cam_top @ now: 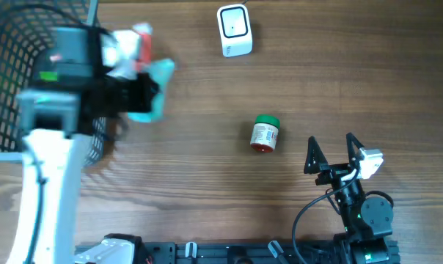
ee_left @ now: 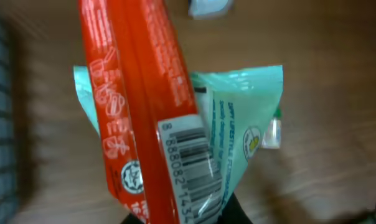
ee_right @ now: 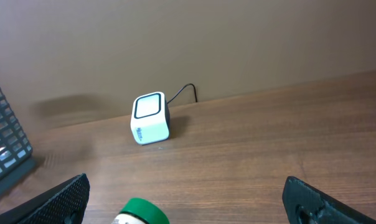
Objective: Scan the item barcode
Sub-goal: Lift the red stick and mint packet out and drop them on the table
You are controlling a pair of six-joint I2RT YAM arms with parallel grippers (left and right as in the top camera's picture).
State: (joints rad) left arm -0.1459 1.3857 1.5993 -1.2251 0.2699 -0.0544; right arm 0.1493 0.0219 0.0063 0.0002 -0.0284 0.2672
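My left gripper (cam_top: pixel 143 97) is shut on the item, a red-orange packet (ee_left: pixel 135 93) pressed against a mint-green pouch (ee_left: pixel 253 106); whether they are one piece I cannot tell. A white barcode panel (ee_left: pixel 191 158) on the red part faces the left wrist camera. In the overhead view the packet (cam_top: pixel 160 79) hangs blurred above the table's left side, beside the basket. The white scanner (cam_top: pixel 234 30) stands at the far middle, also seen from the right wrist (ee_right: pixel 150 118). My right gripper (cam_top: pixel 330 143) rests open at the near right, nothing between its fingers (ee_right: pixel 57 199).
A small bottle (cam_top: pixel 265 134) with a green cap (ee_right: pixel 141 213) lies on the wooden table (cam_top: pixel 353 81) between the scanner and my right gripper. A grey plastic basket (cam_top: pixel 9 66) fills the far left corner. The scanner's cable (ee_right: pixel 187 92) runs to the back wall.
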